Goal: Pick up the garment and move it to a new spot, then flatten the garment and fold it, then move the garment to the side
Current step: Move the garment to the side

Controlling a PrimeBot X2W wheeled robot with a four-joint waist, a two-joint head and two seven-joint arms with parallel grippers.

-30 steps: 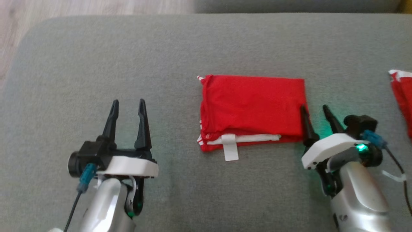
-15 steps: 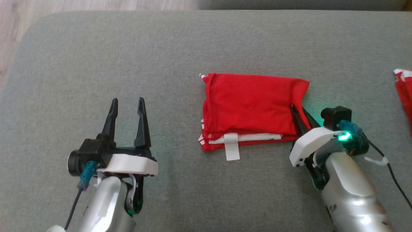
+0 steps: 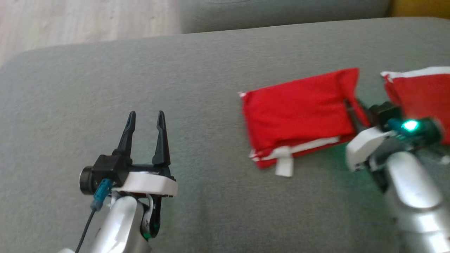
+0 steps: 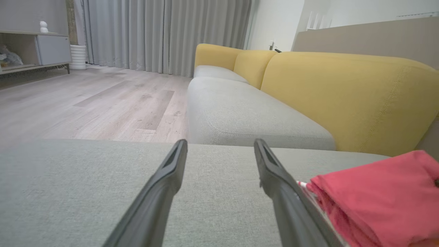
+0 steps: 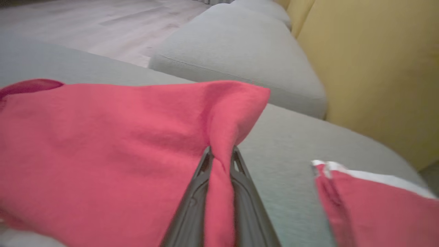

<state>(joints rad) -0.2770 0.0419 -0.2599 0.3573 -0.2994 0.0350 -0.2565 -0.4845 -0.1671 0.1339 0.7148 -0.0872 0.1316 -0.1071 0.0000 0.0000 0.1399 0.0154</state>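
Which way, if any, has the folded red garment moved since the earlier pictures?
Yes. The folded garment slid right, closing on the second garment.

Two red cloth garments with white trim were spotted: the folded red garment (image 3: 299, 116) and a second red garment (image 3: 418, 91). Just one white fabric tag (image 3: 284, 166) was seen. Two grippers with long dark fingers were tallied, the left gripper (image 3: 146, 114) and the right gripper (image 5: 221, 152). Two grey fabric seat cushions (image 4: 240, 116) were made out, and three yellow upholstered back cushions (image 4: 346, 99) were counted too.
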